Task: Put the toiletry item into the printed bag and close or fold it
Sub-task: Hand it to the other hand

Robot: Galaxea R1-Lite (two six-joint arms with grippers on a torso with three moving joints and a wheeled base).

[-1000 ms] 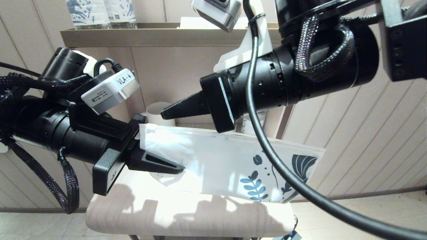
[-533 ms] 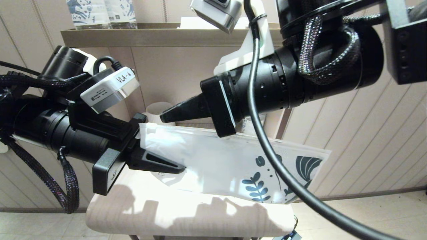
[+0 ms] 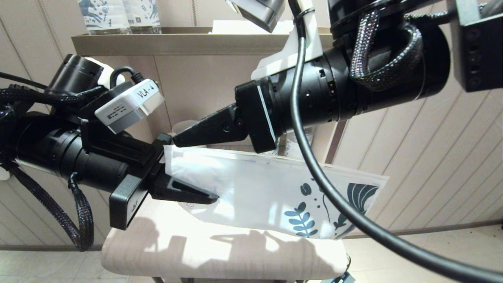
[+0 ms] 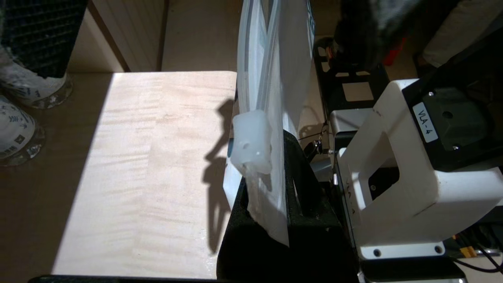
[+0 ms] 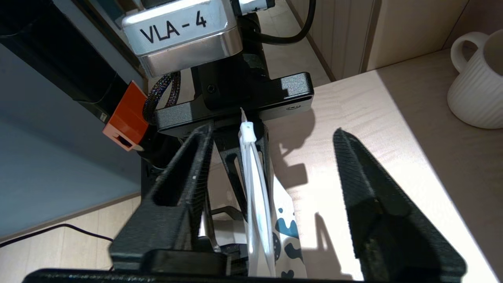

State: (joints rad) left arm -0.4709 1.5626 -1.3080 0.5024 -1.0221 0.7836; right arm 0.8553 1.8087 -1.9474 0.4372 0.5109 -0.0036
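The printed bag hangs edge-up over the table, leaf prints at its right end. My left gripper is shut on its left end, just below the white zip slider. In the left wrist view the pouch rises from between that gripper's fingers. My right gripper hovers over the bag's top edge near the slider. The right wrist view shows it open, with the bag between its fingers and touching neither. I cannot make out the toiletry item.
A pale wooden table lies under the bag. A white ribbed mug stands at its back, with patterned bottles beside it. More bottles stand on the shelf above.
My right gripper has slid left along the bag's top edge, toward the slider and the left gripper, and dipped slightly. The left gripper and bag have hardly moved.
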